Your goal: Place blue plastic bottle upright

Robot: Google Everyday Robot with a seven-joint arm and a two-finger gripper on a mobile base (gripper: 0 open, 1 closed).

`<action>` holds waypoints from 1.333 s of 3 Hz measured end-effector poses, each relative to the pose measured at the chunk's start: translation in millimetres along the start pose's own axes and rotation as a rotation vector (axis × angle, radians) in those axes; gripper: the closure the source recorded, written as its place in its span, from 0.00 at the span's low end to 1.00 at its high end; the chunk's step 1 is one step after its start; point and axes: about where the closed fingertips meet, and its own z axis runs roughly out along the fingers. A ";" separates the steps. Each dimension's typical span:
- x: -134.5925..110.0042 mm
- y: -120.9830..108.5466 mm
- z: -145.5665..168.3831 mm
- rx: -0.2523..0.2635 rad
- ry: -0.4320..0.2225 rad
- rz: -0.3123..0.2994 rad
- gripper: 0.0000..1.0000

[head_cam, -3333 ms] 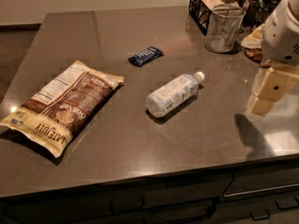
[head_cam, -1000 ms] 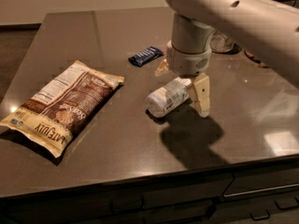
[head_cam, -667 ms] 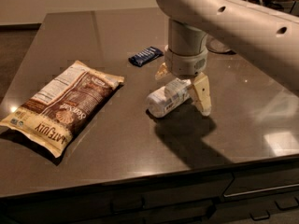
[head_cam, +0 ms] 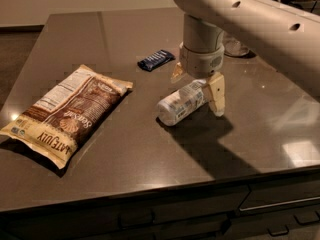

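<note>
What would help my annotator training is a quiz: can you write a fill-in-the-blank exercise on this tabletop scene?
1. The blue plastic bottle lies on its ___ on the table.
2. The end effector hangs right over the ___, not over the chip bag.
3. In the camera view, the chip bag lies to the bottle's ___.
4. The small snack bar wrapper is dark ___.

Missing words: side; bottle; left; blue.
</note>
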 end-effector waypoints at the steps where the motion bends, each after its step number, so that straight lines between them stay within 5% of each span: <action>1: 2.2 -3.6 0.2 -0.003 -0.020 -0.005 0.27; 3: 9.2 -9.2 -4.2 0.010 -0.010 0.025 0.73; 4: 15.0 -17.7 -29.8 0.076 0.025 0.019 0.96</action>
